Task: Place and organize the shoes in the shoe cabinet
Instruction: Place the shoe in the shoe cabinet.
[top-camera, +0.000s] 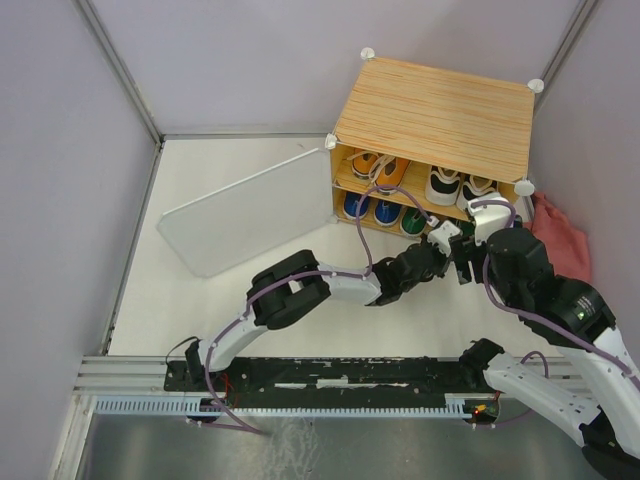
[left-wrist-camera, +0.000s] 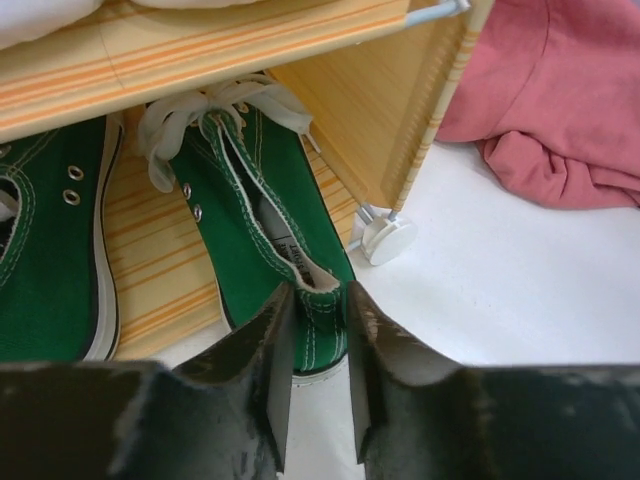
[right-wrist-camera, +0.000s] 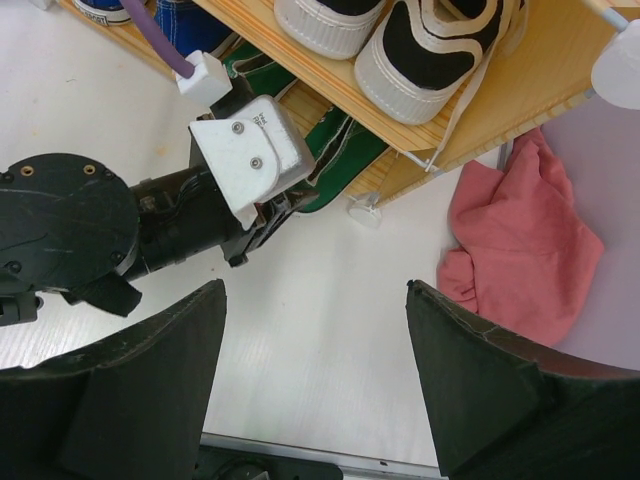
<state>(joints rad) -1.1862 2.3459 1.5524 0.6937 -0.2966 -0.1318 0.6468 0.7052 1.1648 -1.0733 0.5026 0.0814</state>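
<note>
White surface (top-camera: 170, 300), grey walls. Green shoe (left-wrist-camera: 300, 210) sits in the cabinet's (top-camera: 435, 110) lower level, right end, heel poking out. My left pincer (left-wrist-camera: 318, 295) is clamped on that heel; right pincer (right-wrist-camera: 315, 290) hangs released, empty. Canvas looks soft and light, so I'd grip the heel collar. Toe is hidden under the shelf (left-wrist-camera: 200, 60).

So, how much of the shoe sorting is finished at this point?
Nearly all. The orange pair and black pair sit on the upper shelf of the shoe cabinet, the blue pair below. In hand: the left gripper pinches the heel of one green shoe, which pokes past the front edge. Left: push it in beside its mate. The right gripper is open, empty.
</note>
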